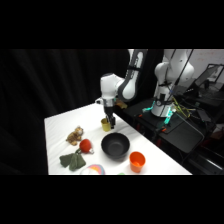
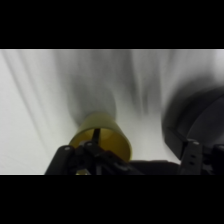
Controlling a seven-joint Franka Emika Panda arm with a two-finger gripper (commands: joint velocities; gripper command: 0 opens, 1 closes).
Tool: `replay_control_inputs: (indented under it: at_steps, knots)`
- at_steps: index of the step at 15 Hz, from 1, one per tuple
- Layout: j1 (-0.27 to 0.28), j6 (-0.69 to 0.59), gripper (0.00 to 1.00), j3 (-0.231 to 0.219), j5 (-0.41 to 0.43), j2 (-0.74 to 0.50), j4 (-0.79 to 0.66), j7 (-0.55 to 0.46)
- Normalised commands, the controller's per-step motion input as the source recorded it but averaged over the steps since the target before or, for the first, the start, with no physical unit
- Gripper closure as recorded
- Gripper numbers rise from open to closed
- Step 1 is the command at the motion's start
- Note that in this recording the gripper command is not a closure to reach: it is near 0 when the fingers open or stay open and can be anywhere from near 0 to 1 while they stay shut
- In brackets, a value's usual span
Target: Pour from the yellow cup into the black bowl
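We note, nearest the side camera, an orange cup (image 1: 137,161) at the table's (image 1: 60,125) front edge, a red ball (image 1: 85,145) and a green cloth-like item (image 1: 73,160) to its left, and the black bowl (image 1: 115,146) just behind the orange cup. Beyond the bowl, just beside its far rim, the yellow cup (image 1: 106,124) stands on the table under the gripper (image 1: 110,121). From the wrist view we see one finger (image 2: 95,137) inside the cup's mouth, but the gripper is open, not closed on the cup's rim, bowl at right.
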Motion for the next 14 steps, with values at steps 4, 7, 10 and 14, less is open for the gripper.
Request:
replay_control_inputs:
  at_steps: [4,7,10,14]
  knots:
    - [-0.229,0.18,1.00,0.201,0.138,0.16,0.12,-0.20]
    - [-0.159,0.18,1.00,0.150,0.098,0.08,0.07,-0.16]
    - [-0.090,0.20,0.56,0.104,0.044,0.09,0.04,-0.10]
    - [-0.014,0.21,0.10,0.051,-0.029,0.10,0.01,-0.02]
